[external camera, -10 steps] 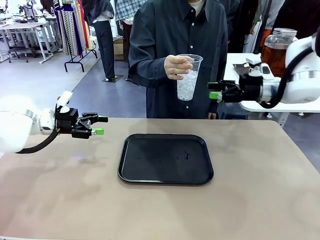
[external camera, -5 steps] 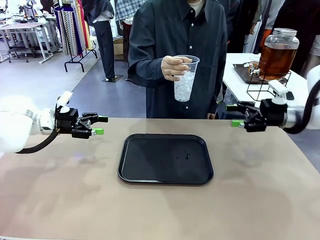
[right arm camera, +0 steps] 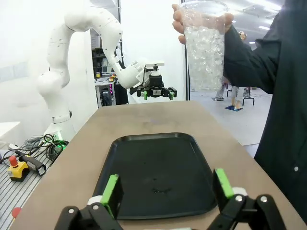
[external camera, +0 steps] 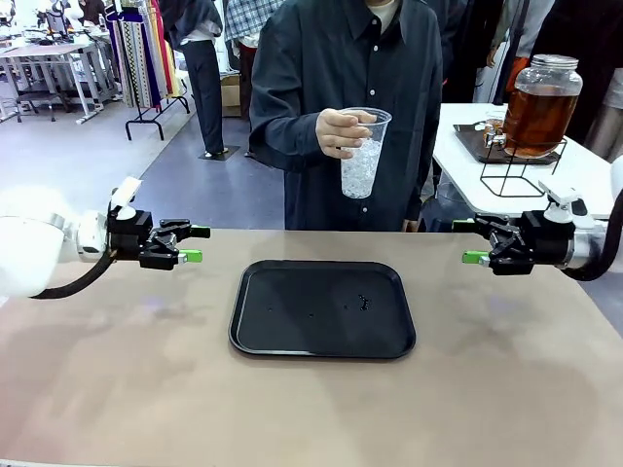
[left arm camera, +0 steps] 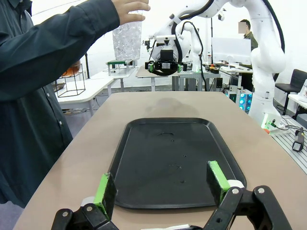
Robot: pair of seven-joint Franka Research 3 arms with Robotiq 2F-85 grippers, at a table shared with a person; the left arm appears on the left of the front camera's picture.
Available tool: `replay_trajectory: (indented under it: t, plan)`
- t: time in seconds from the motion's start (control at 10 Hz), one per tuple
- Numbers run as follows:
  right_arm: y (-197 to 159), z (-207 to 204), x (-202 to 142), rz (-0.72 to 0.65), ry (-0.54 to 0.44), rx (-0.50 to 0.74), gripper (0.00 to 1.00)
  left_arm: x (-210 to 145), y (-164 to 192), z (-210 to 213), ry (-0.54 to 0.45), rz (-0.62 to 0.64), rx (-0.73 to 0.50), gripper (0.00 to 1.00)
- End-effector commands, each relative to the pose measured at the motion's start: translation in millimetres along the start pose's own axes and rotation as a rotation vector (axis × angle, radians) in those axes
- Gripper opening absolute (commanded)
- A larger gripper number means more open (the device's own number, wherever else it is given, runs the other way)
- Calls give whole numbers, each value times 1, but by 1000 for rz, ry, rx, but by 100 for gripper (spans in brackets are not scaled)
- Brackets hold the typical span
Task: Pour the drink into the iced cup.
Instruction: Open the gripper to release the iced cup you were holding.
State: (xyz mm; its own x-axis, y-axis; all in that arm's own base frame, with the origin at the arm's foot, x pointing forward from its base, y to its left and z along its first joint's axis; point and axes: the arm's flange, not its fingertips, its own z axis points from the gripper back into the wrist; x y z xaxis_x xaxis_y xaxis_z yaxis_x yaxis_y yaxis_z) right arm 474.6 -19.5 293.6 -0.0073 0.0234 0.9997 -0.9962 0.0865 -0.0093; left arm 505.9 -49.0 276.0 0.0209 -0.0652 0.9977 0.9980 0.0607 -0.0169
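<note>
Both pincers hang released over the tabletop (external camera: pixel 506 389): the left pincer (external camera: pixel 190 244) at the left edge of the front view, the right pincer (external camera: pixel 473 241) at the right edge, jaws spread wide, neither holding or touching anything. Between them in the centre lies a black tray (external camera: pixel 322 308) carrying only a few small specks. Above it, upper centre, the person's hand (external camera: pixel 341 130) holds a clear plastic cup (external camera: pixel 364 151) packed with ice. In the upper right, on a white table behind, a glass dispenser jar (external camera: pixel 541 90) on a wire stand holds the amber-brown drink (external camera: pixel 535 119).
</note>
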Motion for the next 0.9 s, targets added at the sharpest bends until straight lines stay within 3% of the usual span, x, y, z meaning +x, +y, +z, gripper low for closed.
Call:
replay_trajectory:
  t: [0.0,0.8]
  plan:
    - [0,-2,5,10,0,2,100,2,-1,0,0,-2,2,100]
    - [0,-2,5,10,0,2,100,2,-1,0,0,-2,2,100]
